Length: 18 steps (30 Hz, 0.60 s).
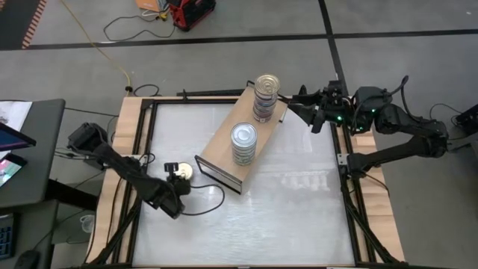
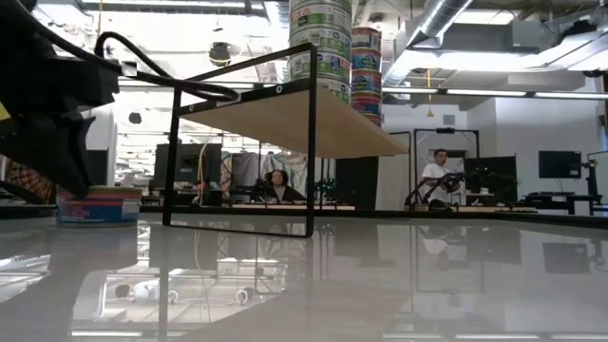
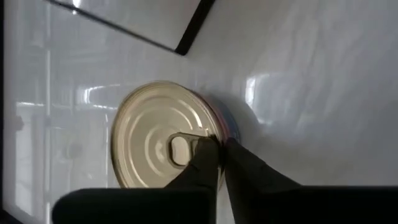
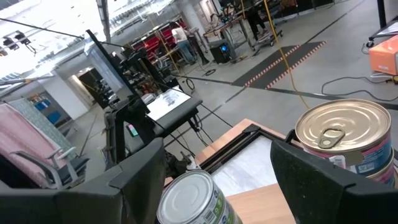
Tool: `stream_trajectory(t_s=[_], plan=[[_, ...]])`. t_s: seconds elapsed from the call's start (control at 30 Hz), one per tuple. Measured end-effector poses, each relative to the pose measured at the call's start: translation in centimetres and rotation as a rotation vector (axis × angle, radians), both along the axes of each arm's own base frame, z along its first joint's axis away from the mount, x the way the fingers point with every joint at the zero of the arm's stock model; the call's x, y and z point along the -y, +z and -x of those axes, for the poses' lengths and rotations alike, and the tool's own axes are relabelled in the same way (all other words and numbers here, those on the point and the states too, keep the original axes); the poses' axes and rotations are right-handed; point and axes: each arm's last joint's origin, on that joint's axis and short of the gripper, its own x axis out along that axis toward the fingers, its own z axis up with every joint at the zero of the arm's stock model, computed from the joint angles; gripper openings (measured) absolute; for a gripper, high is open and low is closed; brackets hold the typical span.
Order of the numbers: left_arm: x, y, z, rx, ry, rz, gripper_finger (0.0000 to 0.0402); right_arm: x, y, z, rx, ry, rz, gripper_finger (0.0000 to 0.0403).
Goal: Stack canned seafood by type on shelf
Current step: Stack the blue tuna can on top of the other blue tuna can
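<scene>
tool (image 3: pixel 217 158) seemingly pinches gold-lidded tin (image 3: pixel 163 134) rim.

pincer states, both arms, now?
Left pincer: shut on the flat round gold-lidded tin.
Right pincer: open, holding nothing.

**Free room and obstacles on the worktop**

The shelf (image 1: pixel 243 134) runs diagonally from mid-worktop to the far edge. Two tin stacks, silver-lidded (image 1: pixel 243 143) and gold-lidded (image 1: pixel 266 97), occupy its top, with a bare gap between. The left gripper (image 1: pixel 179 178) and a single tin (image 1: pixel 181 172) block the shelf's near-left end. The near-right worktop (image 1: pixel 291 217) is open.
</scene>
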Motion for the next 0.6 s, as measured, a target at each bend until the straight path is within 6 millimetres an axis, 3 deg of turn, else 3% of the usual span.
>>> stream_trajectory(t_s=[0.27, 0.6], plan=[[2.1, 0.0, -0.9, 0.003, 0.001, -0.008, 0.0003, 0.0, 0.0, 0.0, 0.0, 0.0, 0.0, 0.0311], [3.0, 0.5, -1.4, 0.04, 0.082, 0.059, 0.0002, -0.2, 0.0, 0.0, 0.0, 0.012, 0.001, 0.0311]])
